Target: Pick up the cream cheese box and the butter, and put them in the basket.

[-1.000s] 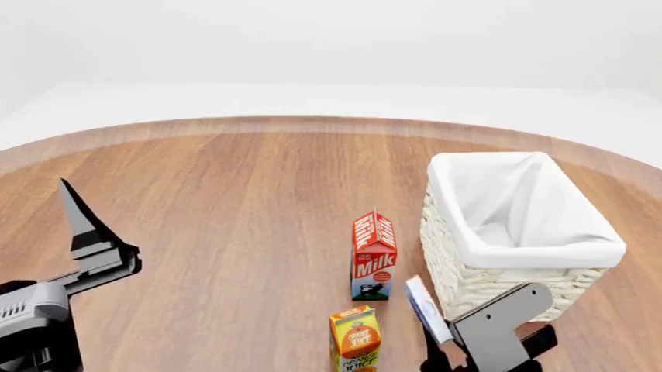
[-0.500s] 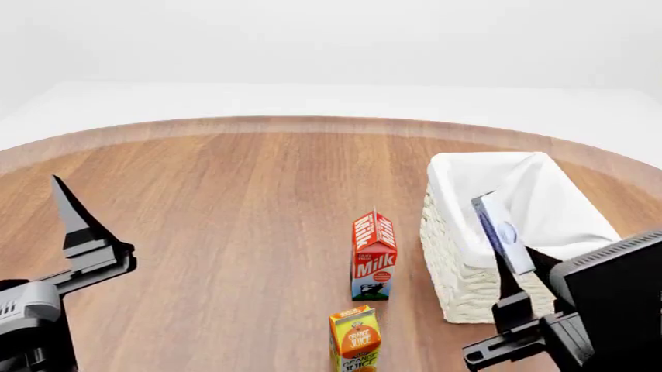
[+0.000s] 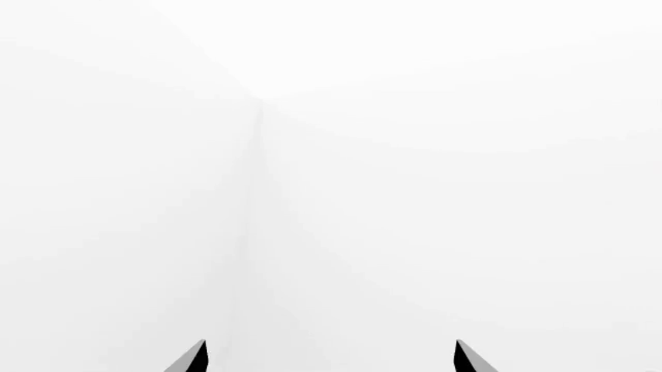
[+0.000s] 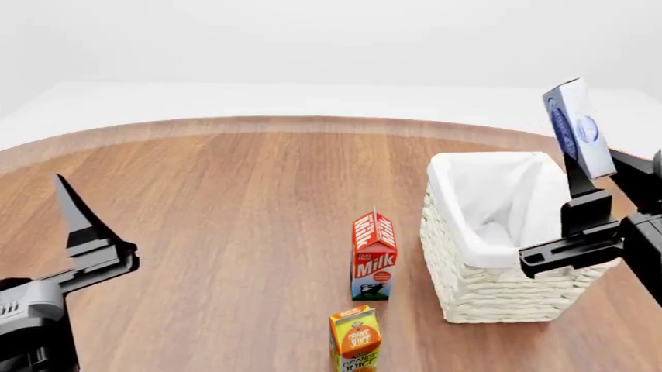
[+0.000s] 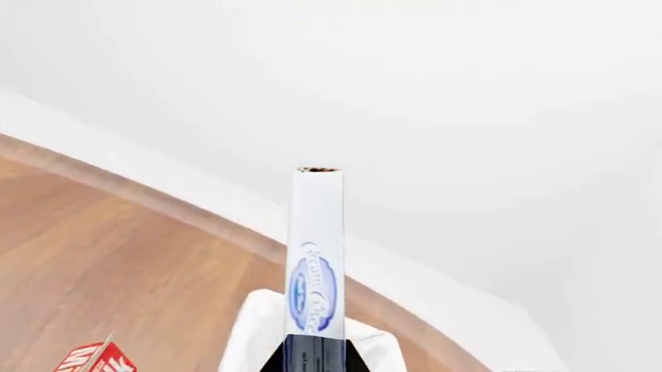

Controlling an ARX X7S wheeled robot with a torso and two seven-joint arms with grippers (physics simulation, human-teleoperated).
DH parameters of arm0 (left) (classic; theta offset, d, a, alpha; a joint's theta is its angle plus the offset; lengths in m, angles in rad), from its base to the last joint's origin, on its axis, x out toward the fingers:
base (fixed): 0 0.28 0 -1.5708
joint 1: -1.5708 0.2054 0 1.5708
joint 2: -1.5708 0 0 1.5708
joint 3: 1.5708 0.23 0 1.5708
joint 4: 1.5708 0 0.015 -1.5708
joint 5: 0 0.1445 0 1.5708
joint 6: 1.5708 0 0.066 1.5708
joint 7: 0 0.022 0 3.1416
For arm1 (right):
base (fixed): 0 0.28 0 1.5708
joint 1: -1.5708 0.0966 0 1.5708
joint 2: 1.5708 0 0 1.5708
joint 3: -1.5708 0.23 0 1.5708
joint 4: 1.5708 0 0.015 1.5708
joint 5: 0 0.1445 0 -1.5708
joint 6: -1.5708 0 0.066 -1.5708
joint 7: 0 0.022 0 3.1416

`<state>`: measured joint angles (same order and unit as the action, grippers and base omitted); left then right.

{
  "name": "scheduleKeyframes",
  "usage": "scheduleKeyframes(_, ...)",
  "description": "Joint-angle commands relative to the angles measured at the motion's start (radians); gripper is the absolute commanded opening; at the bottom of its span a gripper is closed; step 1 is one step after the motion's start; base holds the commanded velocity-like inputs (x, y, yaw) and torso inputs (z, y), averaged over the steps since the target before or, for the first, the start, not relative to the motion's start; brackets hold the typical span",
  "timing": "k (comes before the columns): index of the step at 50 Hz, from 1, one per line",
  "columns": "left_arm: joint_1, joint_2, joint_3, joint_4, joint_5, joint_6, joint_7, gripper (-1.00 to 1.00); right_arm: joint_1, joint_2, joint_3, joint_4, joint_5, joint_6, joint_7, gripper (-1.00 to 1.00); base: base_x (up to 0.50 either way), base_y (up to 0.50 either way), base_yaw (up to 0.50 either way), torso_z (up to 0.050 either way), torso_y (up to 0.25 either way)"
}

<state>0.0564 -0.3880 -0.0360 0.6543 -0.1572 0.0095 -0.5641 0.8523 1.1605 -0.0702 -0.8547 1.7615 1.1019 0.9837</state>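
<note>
Cream cheese box (image 4: 577, 128) is pinched by its lower end in the right gripper (image 4: 585, 182), standing nearly upright in the air above the basket's (image 4: 486, 267) far right rim, close to the table's (image 4: 228, 201) right edge. It looks light, stiff and thin, so an edge-on pinch across its flat faces should hold, though smooth card may slip if tilted sharply. The left gripper (image 4: 77, 225) hangs spread and empty over the near left of the table. Butter is not in view. The basket mouth is wide and unobstructed below the box; the milk carton (image 4: 374, 256) and juice carton (image 4: 355, 339) stand just left of the basket, near the front edge, outside a straight descent.
</note>
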Motion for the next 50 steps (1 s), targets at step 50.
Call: scheduleKeyframes(50, -0.009, 0.005, 0.019, -0.023, 0.033, 0.003, 0.019, 1.0, 0.335, -0.322, -0.435, 0.93, -0.595, 0.031, -0.486, -1.0, 0.0, 0.0, 0.0, 0.0, 0.001)
